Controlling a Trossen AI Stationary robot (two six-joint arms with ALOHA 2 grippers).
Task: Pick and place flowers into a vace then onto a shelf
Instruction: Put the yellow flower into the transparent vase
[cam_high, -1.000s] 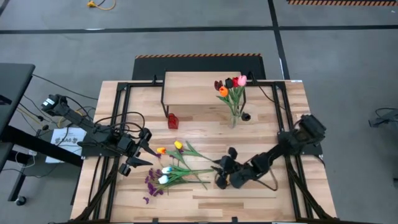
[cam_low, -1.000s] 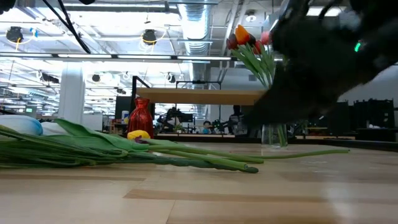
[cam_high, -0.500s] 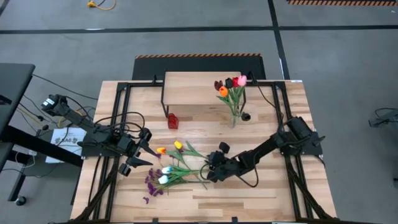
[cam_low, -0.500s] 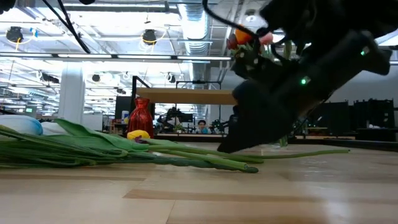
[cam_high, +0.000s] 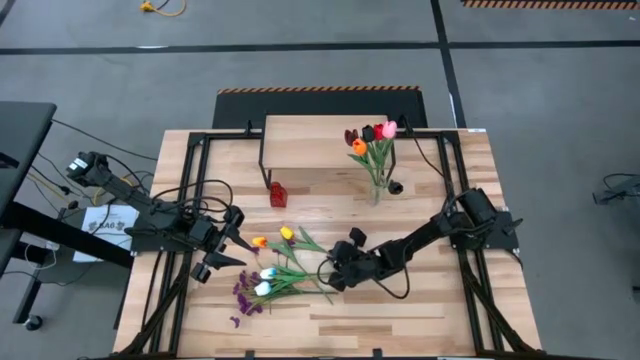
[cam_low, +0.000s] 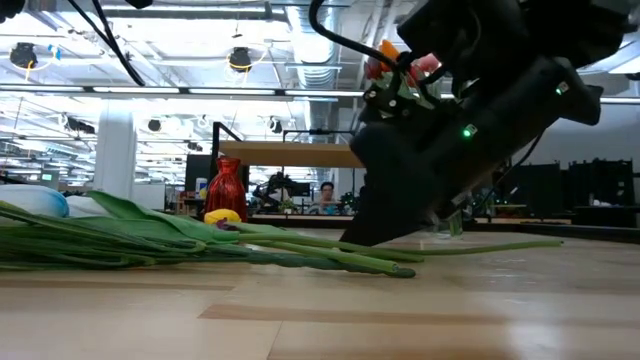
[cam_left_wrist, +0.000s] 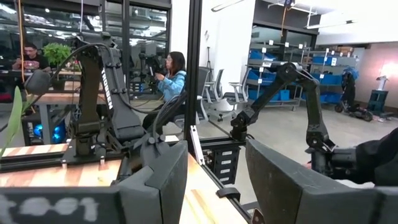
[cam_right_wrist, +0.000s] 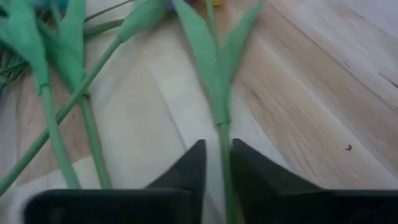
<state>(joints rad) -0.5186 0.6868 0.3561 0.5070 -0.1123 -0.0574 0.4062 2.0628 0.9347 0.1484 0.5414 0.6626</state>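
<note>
Right wrist view: right gripper jaws closing around a thin smooth green stem, not yet gripped; left's parted.

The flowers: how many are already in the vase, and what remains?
Done: several tulips stand in the glass vase. In hand: the right claw is closing around one green stem on the table. Left: the loose flowers, then moving the vase onto the shelf. The left claw waits open.

One camera hung overhead, looking straight down on the whole light wood-plank table. Another sat at tabletop level, facing across it into the room. Each wrist camera peered forward between its own jaws; the right one, closest in, shared the loose green-stemmed artificial tulips with the overhead view.
</note>
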